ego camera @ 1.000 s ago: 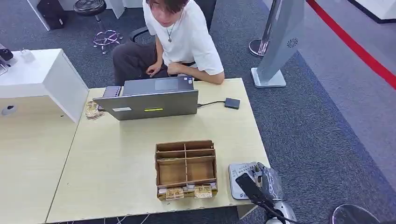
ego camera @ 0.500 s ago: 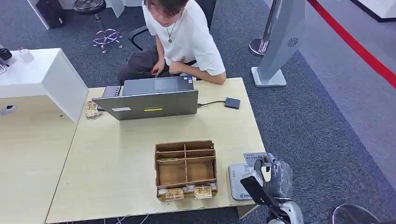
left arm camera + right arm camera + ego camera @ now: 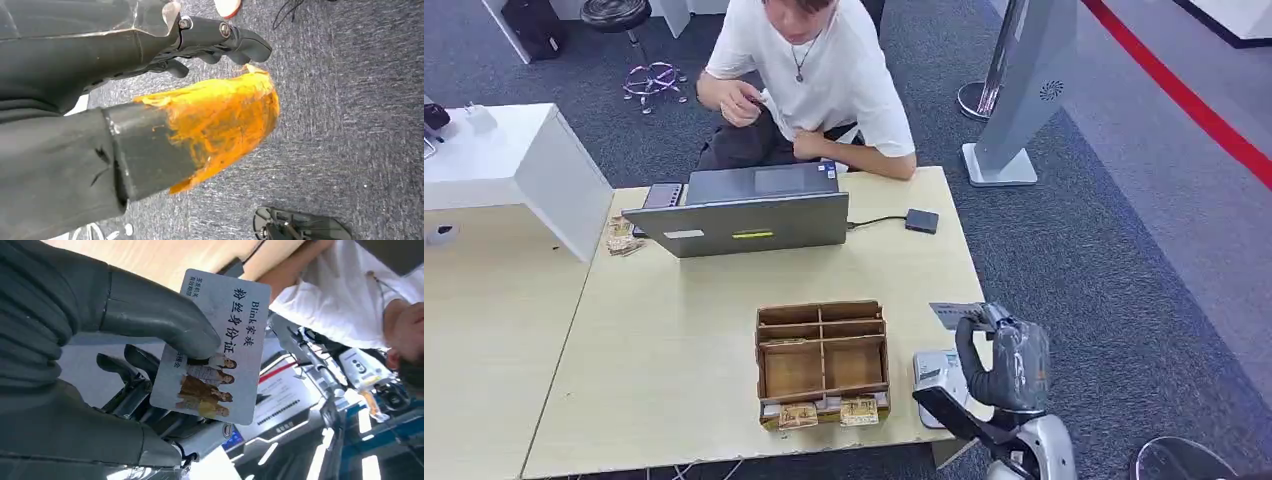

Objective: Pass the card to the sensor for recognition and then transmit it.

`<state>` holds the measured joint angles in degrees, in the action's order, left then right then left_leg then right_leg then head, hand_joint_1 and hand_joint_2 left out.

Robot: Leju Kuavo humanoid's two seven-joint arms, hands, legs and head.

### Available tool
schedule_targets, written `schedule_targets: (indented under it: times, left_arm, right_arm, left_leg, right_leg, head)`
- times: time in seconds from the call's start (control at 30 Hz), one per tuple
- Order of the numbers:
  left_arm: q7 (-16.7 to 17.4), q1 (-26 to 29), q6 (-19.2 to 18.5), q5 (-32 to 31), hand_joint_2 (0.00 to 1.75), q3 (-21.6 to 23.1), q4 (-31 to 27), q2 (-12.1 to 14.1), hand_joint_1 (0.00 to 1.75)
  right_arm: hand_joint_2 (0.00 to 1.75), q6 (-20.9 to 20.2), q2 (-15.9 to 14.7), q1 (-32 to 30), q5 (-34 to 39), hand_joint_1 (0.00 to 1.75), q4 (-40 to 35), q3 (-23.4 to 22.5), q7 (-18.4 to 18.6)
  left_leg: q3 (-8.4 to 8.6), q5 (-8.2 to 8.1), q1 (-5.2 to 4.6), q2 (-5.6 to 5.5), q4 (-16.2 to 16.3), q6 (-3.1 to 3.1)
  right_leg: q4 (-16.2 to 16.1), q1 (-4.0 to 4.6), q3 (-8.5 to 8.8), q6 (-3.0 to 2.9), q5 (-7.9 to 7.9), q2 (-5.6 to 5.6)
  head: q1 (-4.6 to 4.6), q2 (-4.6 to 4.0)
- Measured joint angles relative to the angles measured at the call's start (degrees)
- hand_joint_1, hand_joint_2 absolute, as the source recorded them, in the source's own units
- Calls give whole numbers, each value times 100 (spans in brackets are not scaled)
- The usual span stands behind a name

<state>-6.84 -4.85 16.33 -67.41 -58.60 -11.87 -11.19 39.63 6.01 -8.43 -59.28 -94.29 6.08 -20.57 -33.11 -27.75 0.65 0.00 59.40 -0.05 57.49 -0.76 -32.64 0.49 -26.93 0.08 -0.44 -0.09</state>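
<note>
My right hand is raised above the table's near right corner and holds a pale card out toward the person, level and clear of the table. In the right wrist view the thumb presses the printed card against the darker fingers behind it. The white card sensor lies flat on the table just below and nearer than the hand. My left hand hangs over grey carpet, its orange-tipped thumb and dark fingers apart with nothing in them.
A wooden divided box stands left of the sensor. A grey laptop and a small black device on a cable sit at the table's far side, where a person in a white shirt sits. The table edge runs beside my hand.
My right hand has lifted the card off the sensor and carried it up and away from me. The person has raised one arm from their lap.
</note>
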Motion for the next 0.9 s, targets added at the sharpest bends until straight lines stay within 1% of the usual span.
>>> schedule_targets:
  times: [0.1, 0.27, 0.43, 0.5, 0.67, 0.8, 0.9]
  left_arm:
    - [2, 0, 0, -48, 0, 0, 0, 0, 0]
    - [33, -45, -4, -94, 0, 0, 0, -7, 0]
    - [83, -154, -13, -133, 0, 0, 0, -33, 0]
    - [83, -212, -9, -140, 0, 0, 0, -44, 0]
    - [92, -349, -2, -131, 0, 0, 0, -46, 0]
    - [118, -420, -7, -140, 0, 0, 0, -46, 0]
    - [118, -443, -11, -153, 0, 0, 0, -46, 0]
  right_arm:
    - [175, 0, 0, 170, -279, 175, 4, 68, 28]
    - [175, -2, 0, 670, -739, 175, 136, 230, 197]
    - [175, -2, -2, 1442, -1342, 175, 538, 477, 623]
    - [175, -4, -4, 1826, -1640, 175, 806, 618, 856]
    - [175, -2, -7, 2645, -2093, 175, 1449, 976, 1280]
    - [175, -2, -7, 3063, -2336, 175, 1852, 1202, 1559]
    - [175, -7, -7, 3270, -2382, 175, 2081, 1316, 1631]
  left_leg:
    - [0, 0, 0, 0, 0, 0]
    - [0, 4, 0, 0, 0, 2]
    - [-1, 15, 0, 2, 0, 8]
    - [1, 17, 0, 3, 1, 7]
    - [0, 29, 0, 2, 1, 1]
    - [-2, 29, 0, 1, 1, 1]
    - [-3, 29, 0, 1, 1, 1]
  right_leg:
    - [0, 0, 0, 0, 0, 0]
    - [0, 0, 1, 1, 3, 0]
    - [1, 0, -2, 2, 12, 2]
    - [1, 0, -2, 1, 16, 3]
    - [2, 0, -3, -5, 24, 1]
    - [2, 1, -5, -7, 26, 2]
    - [2, 1, -6, -7, 26, 1]
  head:
    - [0, 0]
    - [0, 0]
    - [2, 0]
    - [0, 0]
    - [0, 0]
    - [0, 0]
    - [2, 0]
